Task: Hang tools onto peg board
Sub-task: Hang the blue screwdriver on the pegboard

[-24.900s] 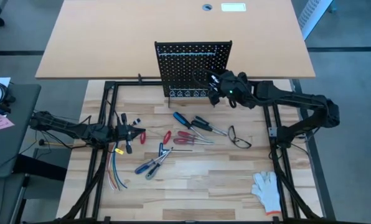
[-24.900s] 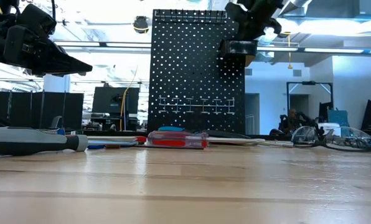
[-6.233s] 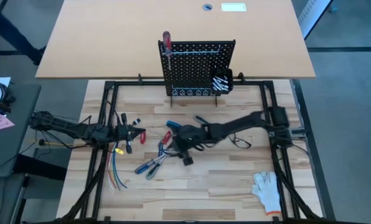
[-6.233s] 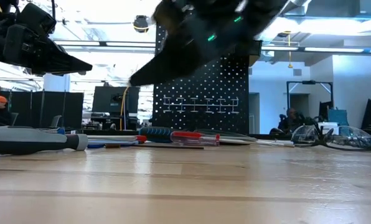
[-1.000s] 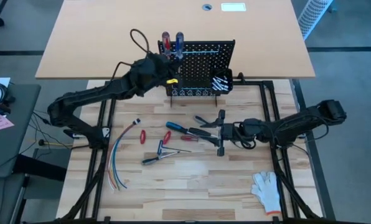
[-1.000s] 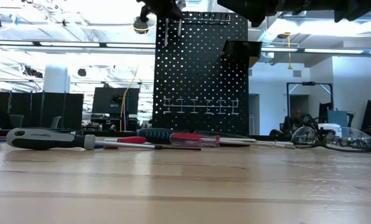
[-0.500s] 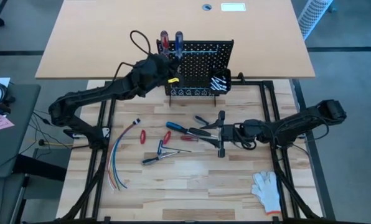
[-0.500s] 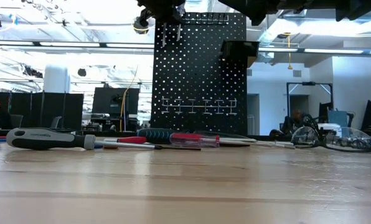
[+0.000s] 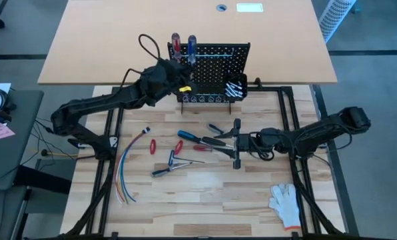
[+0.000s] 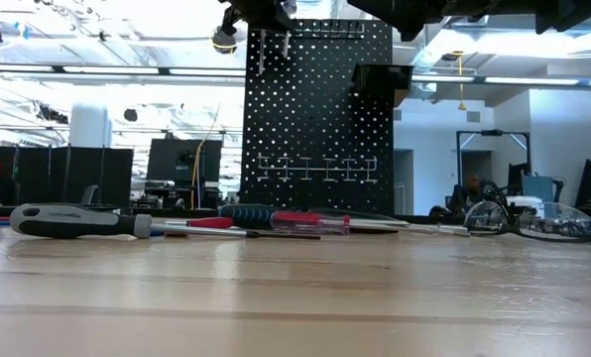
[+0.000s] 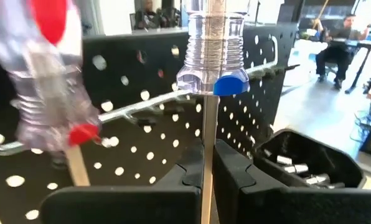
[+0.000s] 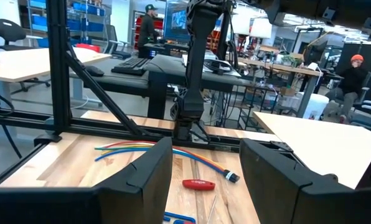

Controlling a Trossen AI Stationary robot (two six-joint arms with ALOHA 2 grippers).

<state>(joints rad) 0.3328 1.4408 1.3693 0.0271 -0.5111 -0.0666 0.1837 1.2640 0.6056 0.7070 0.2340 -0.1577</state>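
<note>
While my left gripper (image 11: 205, 171) stays pinched on the blue-tipped screwdriver's (image 11: 211, 43) thin steel shaft at the peg board's (image 9: 212, 63) top rail, my right gripper (image 9: 236, 143) waits open over the worktop (image 9: 212, 193). Stiff, light, slippery; hold just below the handle.
</note>
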